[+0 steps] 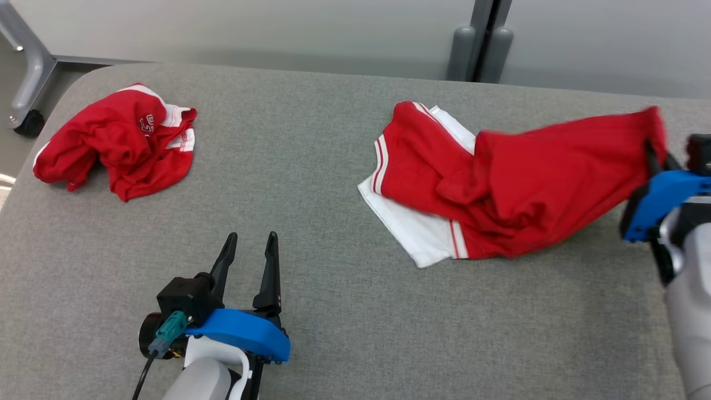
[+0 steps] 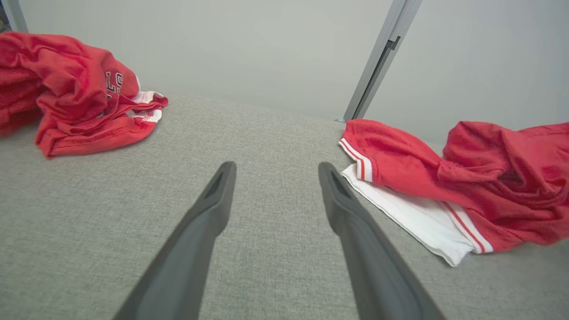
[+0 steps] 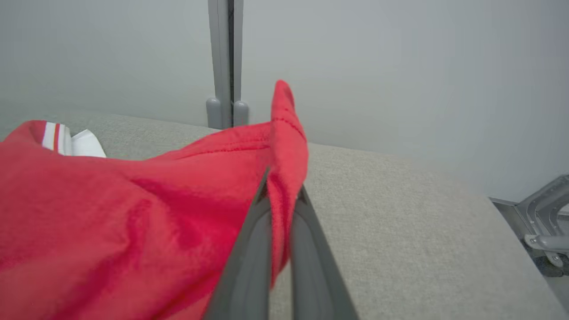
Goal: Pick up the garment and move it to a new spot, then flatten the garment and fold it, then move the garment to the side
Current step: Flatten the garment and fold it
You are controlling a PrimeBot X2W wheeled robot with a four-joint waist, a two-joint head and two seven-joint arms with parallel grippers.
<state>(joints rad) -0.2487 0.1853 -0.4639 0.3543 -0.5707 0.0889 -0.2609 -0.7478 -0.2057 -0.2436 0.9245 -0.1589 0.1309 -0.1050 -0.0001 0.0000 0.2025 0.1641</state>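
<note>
Right now the right gripper (image 3: pixel 284 182) is pinched shut on a red edge of the garment (image 1: pixel 527 183), which lies on the table (image 1: pixel 333 311) toward its right side, that edge lifted. The left gripper (image 1: pixel 252 236) hovers wide open, holding nothing.

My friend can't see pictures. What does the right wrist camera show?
The right tool is shut on the edge of a red fabric garment, which spreads left over a grey cloth-covered table. White striped trim shows far left; a pale wall stands behind.
</note>
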